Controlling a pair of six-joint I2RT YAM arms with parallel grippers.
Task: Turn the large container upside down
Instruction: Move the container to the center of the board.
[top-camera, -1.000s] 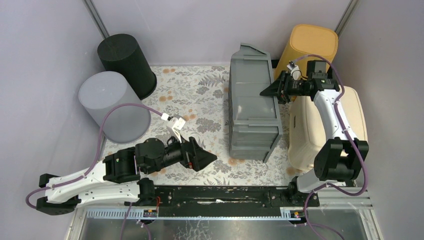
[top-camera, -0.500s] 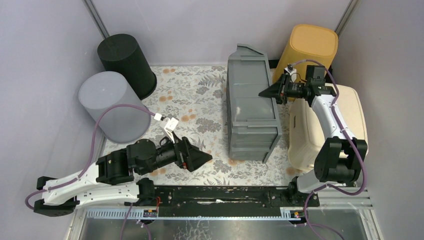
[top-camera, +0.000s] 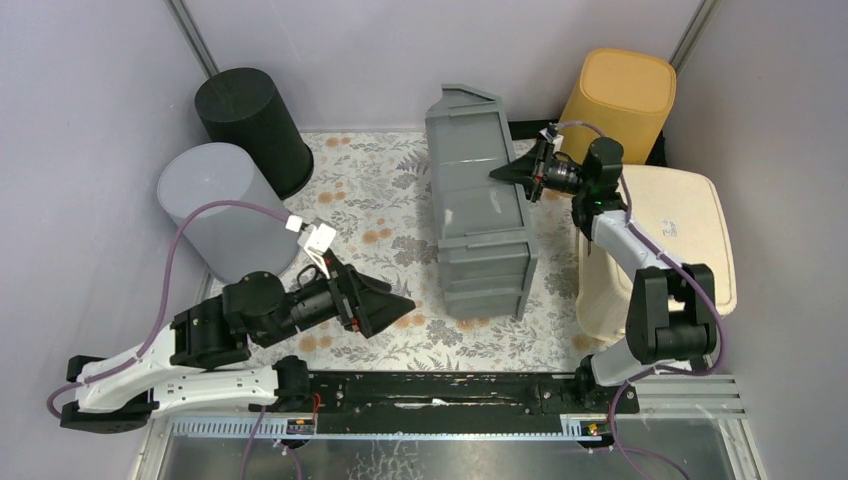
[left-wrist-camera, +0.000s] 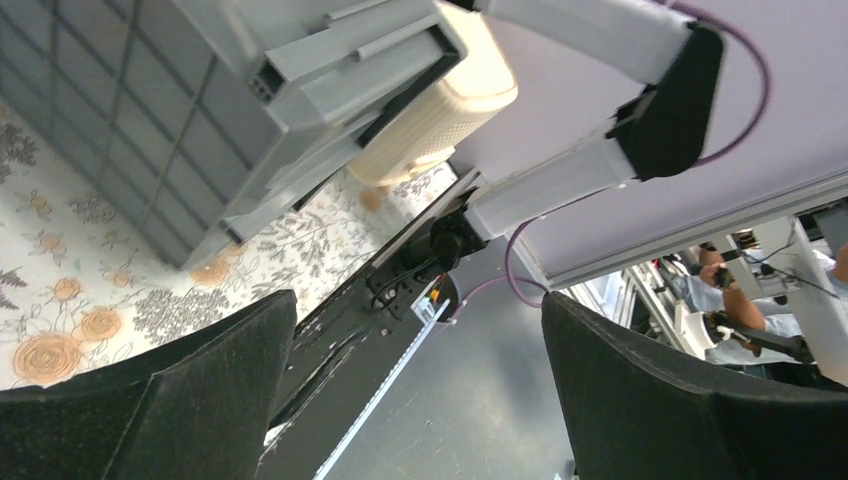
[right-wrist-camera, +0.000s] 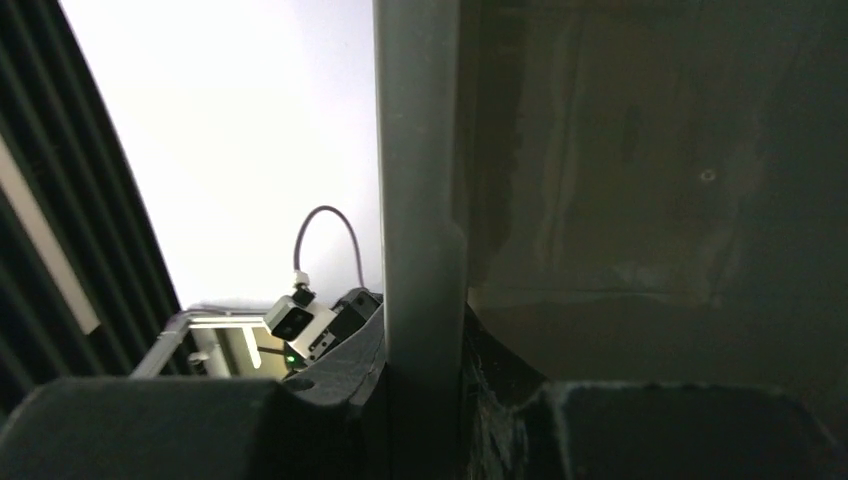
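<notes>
- You are looking at the large container (top-camera: 480, 205), a long grey plastic bin, lying across the middle of the counter (top-camera: 385, 190) with its length running from the far edge toward the near edge.
- It is not sitting flat: it is leaning over, and in the left wrist view its ribbed, gridded underside (left-wrist-camera: 130, 120) is facing the left arm.
- From above, the end toward the near edge is showing stepped ridges, and the end toward the far edge is showing a sloped, cut-away lip.
- Your right fingers (top-camera: 515, 175) are closing narrowly on the bin's right wall near its far end. In the right wrist view the grey edge (right-wrist-camera: 420, 200) is running straight up between them, so they are gripping it.
- Your left fingers (top-camera: 385, 308) are standing wide apart and holding nothing. They are hovering over the near-left part of the counter, pointing toward the bin and apart from it.
- A cream container (top-camera: 660, 240) is sitting just beside the bin at the right edge, with a yellow container (top-camera: 620, 95) in the far right corner.
- A black cylinder (top-camera: 250, 115) is standing in the far left corner, with a pale grey cylinder (top-camera: 225, 210) next to it at the left edge.
</notes>
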